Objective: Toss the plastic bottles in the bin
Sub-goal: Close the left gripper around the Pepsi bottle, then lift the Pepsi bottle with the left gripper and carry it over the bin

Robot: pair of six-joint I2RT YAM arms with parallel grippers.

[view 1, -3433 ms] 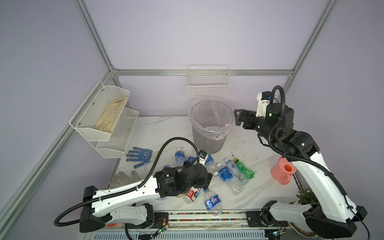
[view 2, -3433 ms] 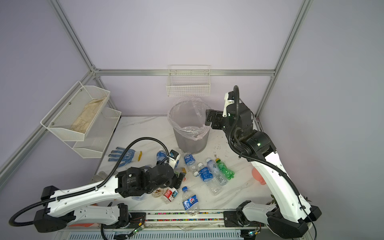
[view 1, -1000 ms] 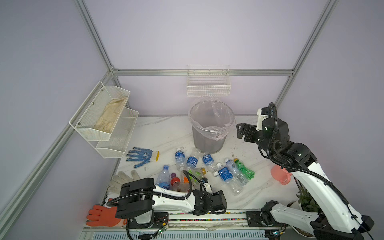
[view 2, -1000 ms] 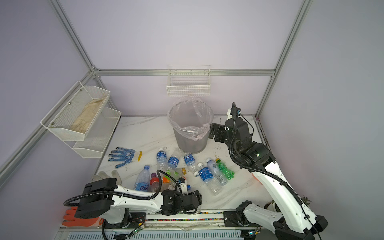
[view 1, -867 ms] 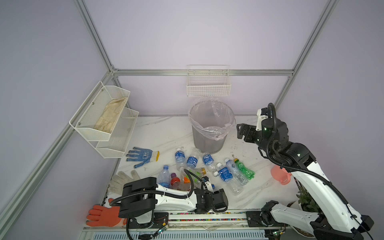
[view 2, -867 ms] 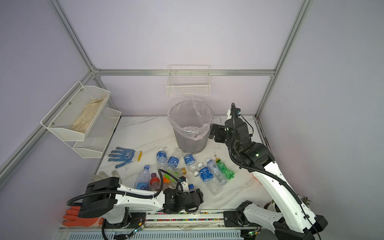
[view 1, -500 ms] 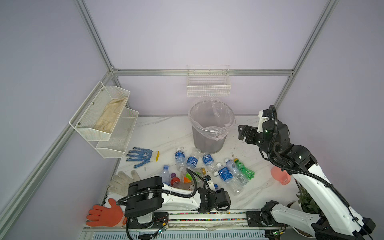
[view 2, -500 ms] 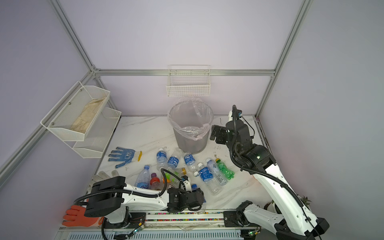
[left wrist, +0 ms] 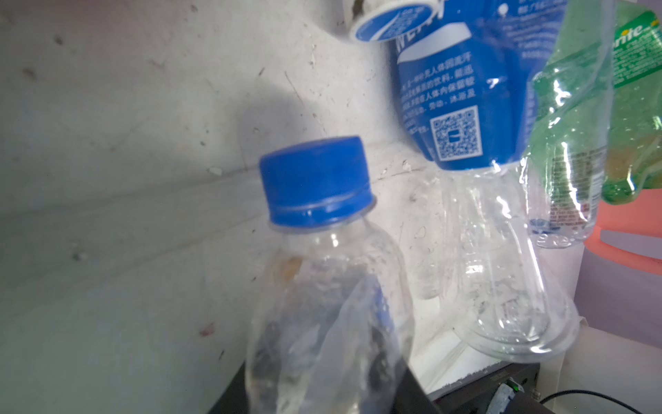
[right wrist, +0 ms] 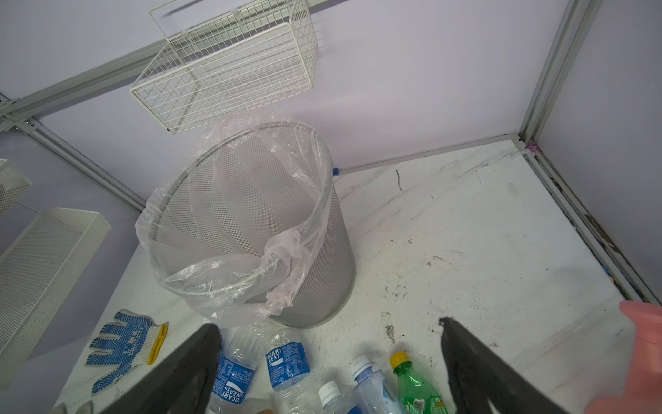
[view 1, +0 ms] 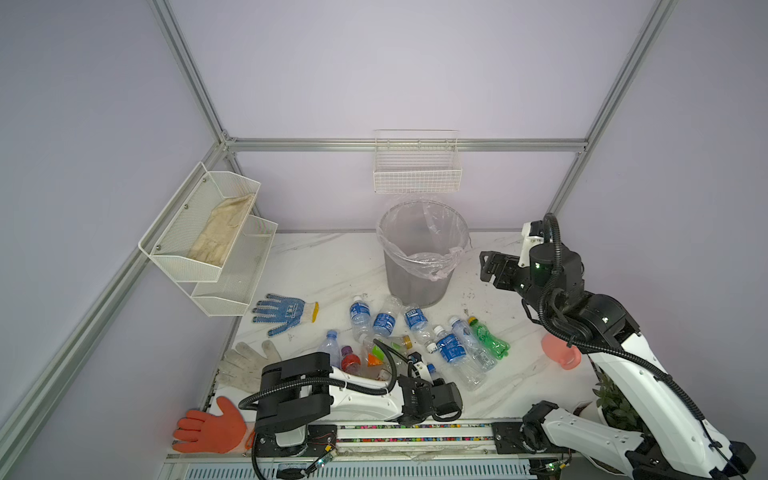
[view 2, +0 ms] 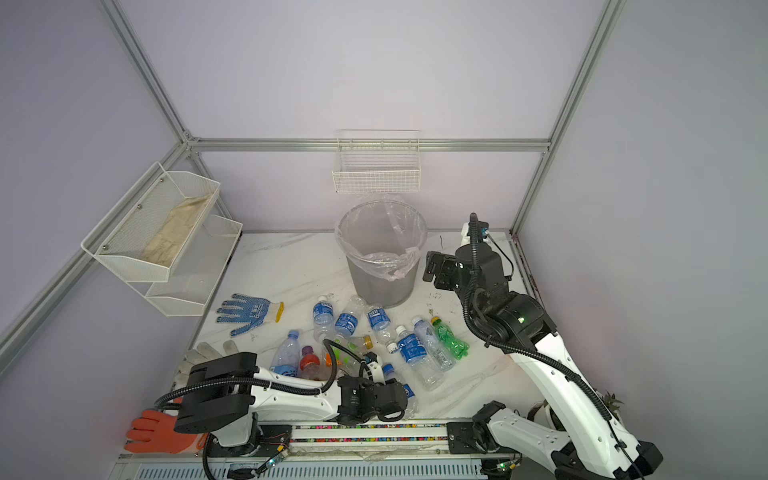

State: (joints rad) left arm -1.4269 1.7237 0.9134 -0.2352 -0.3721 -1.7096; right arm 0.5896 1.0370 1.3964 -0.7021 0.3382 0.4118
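Left claw (view 1: 451,401) is closing on the near blue-capped bottle (left wrist: 322,269), ready for the bin (view 1: 419,286); right claw (view 1: 489,268) gapes empty.

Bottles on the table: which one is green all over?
The green bottle with the yellow cap, lying furthest right of them all in both top views. Only its plastic is green; neighbours like the blue-labelled bottle are clear.

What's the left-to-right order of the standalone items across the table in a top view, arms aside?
orange glove → blue-dotted glove → bin → green bottle → pink watering can
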